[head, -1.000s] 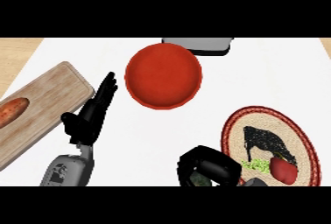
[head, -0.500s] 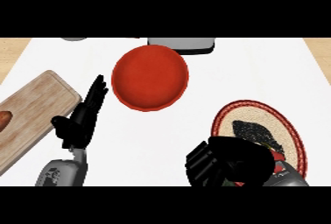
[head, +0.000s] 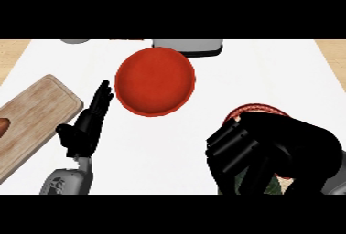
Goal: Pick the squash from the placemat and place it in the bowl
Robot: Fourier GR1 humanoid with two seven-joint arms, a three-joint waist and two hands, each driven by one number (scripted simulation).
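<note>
The red bowl [head: 155, 81] sits on the white counter at upper centre, with nothing in it. My right hand [head: 273, 155] fills the lower right, fingers curled, and covers most of the round woven placemat [head: 254, 109], of which only the red far rim shows. A small green patch of the squash [head: 273, 185] shows between the curled fingers, and the rest of it is hidden. My left hand [head: 88, 128] rests open at the left, fingers straight and pointing up, between the bowl and the wooden board.
A wooden cutting board [head: 30, 119] lies at the left edge with a reddish-brown item [head: 3, 126] on it. A grey appliance [head: 189, 45] stands behind the bowl. A grey object [head: 74, 41] shows at the top left.
My right hand has moved over the placemat and closed in, now hiding the dark pattern and most of the squash. The left hand has stayed put.
</note>
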